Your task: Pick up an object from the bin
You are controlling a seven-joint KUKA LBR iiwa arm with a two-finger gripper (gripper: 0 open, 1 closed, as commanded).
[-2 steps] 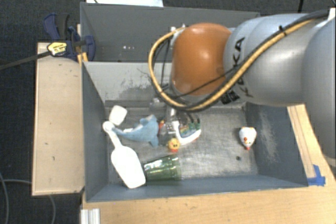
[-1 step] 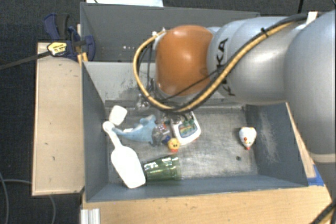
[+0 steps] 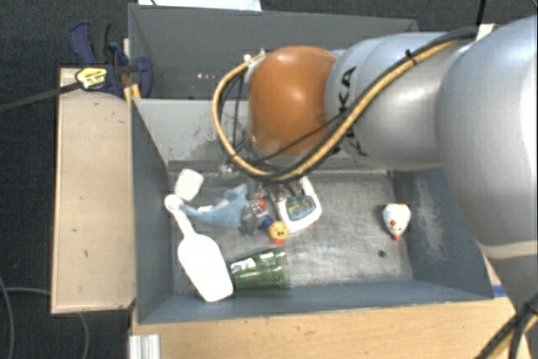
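The gripper (image 3: 255, 217) hangs low in the bin (image 3: 345, 256), between a blue toy (image 3: 220, 214) touching its view-left side and a white gadget (image 3: 303, 210) just right of it; whether it is spread or pinching, I cannot tell. A straight-up lift looks safest, since the back wall is close behind it and a white scoop (image 3: 202, 265) and a green can (image 3: 261, 271) lie in front. Bare floor opens to its right.

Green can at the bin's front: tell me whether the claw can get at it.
Probably yes. The green can lies on its side with nothing over it, the white scoop only beside one end, the claw just beyond it.
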